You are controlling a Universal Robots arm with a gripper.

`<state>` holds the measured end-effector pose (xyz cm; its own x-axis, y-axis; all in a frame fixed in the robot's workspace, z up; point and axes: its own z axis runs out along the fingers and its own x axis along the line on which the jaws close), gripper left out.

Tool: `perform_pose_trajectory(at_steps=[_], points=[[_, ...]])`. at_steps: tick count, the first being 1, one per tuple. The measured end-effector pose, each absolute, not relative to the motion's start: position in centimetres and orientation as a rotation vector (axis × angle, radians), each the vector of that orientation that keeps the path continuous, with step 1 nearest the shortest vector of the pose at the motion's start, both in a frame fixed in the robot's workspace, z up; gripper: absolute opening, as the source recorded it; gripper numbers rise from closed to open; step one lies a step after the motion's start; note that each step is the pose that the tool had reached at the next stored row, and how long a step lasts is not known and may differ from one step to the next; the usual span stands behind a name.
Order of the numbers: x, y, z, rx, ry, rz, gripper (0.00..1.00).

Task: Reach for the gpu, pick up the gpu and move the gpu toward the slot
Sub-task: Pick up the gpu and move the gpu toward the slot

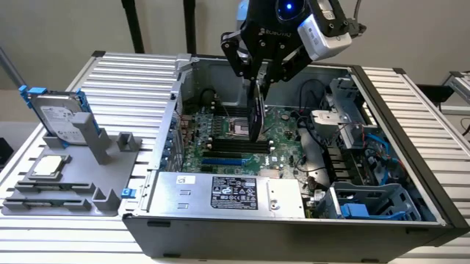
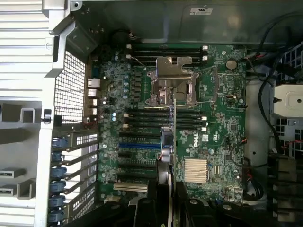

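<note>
Green-edged, the gpu (image 1: 256, 118) hangs edge-down, pinched in the pincer (image 1: 262, 74), so it can meet the motherboard (image 2: 218, 142) slots below.

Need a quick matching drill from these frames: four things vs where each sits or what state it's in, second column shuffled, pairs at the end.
Column 1
1. gpu
2. hard drive
3. processor chip
4. claw

Column 2
A. lying flat on the grey fixture, low on the exterior view's left
B. shut on the card's upper edge, above the open case
C. standing upright in the grey fixture, blue rails on its sides
D. hanging edge-on over the motherboard, held from above

Pairs: 1-D, 2-C, 3-A, 4-B
</note>
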<state>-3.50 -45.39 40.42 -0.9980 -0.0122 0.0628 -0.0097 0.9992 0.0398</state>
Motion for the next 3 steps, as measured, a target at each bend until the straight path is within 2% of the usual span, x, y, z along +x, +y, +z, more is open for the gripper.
perform_pose_trajectory(at_steps=[3], points=[[-3.50,-45.39,40.42,0.017,-3.078,-0.061,0.26]])
